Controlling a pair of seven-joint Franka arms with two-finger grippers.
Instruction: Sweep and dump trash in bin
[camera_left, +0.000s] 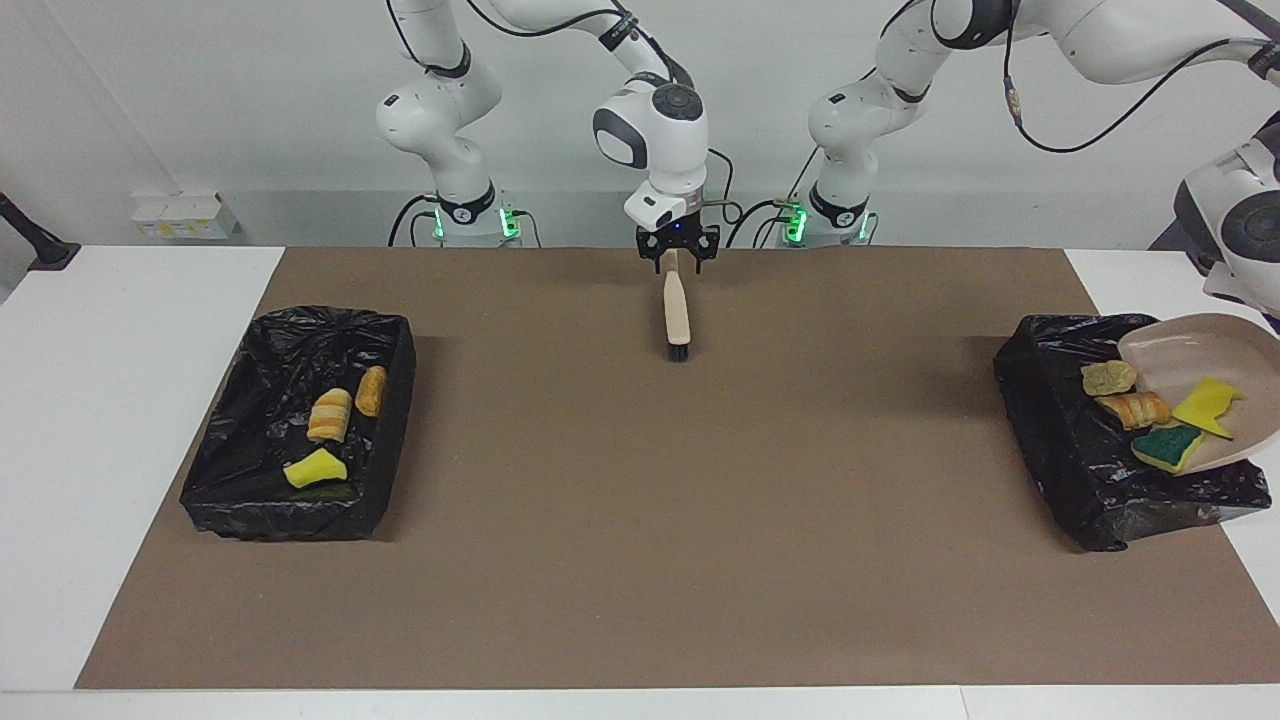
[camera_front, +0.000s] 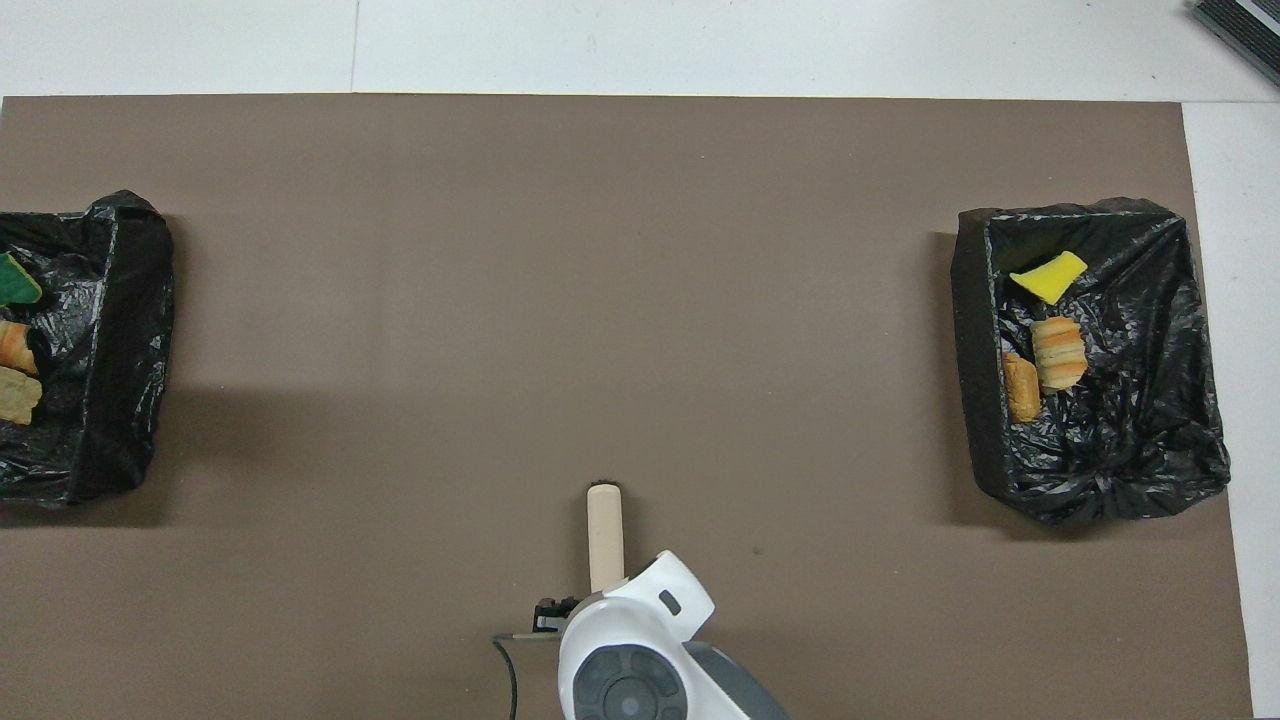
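Note:
The beige brush (camera_left: 677, 315) lies on the brown mat, bristles pointing away from the robots. My right gripper (camera_left: 678, 250) stands open just above its handle end, a finger on each side. In the overhead view that arm's wrist covers the handle of the brush (camera_front: 605, 530). A beige dustpan (camera_left: 1200, 345) hangs tilted over the black-lined bin (camera_left: 1060, 430) at the left arm's end of the table. Trash slides off its lip: bread chunks (camera_left: 1108, 377), a yellow sponge (camera_left: 1208, 405) and a green-topped sponge (camera_left: 1165, 447). My left gripper is out of view, past the pan's handle.
A second black-lined bin (camera_left: 385, 340) at the right arm's end of the table holds two bread chunks (camera_left: 330, 415) and a yellow sponge (camera_left: 315, 468). The brown mat (camera_left: 640, 520) covers most of the white table.

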